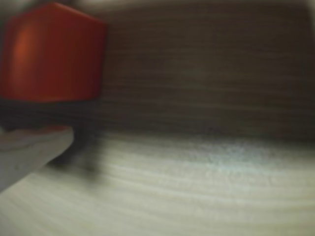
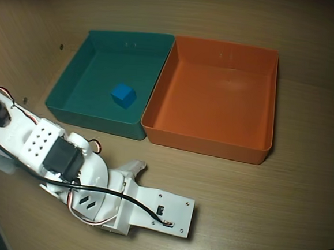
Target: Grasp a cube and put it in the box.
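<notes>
A wood-grain table [image 2: 301, 187] is being seen in the overhead view, its pale surface bare around the trays. Two shallow square trays are resting directly on it, side by side and touching: the teal tray [image 2: 71, 88] to the left and the box [image 2: 206, 142] to the right in that view. In the blurred wrist view, the cube [image 1: 51, 54] is being shown at the upper left above the table's grain; whether it is touching the table cannot be told.
</notes>
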Controlling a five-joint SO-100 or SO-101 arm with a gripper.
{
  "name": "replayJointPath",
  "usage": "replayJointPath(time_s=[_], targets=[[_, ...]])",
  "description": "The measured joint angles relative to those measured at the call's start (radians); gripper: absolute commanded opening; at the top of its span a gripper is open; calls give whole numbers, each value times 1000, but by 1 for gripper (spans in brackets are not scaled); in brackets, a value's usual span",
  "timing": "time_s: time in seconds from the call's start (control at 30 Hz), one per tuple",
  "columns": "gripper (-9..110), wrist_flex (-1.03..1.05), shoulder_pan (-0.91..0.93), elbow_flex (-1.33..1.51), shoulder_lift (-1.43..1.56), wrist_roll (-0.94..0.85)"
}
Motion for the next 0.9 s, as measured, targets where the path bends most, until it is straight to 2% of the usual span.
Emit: replayJointPath(time_s=[0.33,0.43,0.77,0.9], targets=[[48,-14,0,-8,-14,5],[38,-17,0,-8,-14,8],[-6,-17,-2,-11,-14,14],[-4,-17,-2,-11,-14,14]])
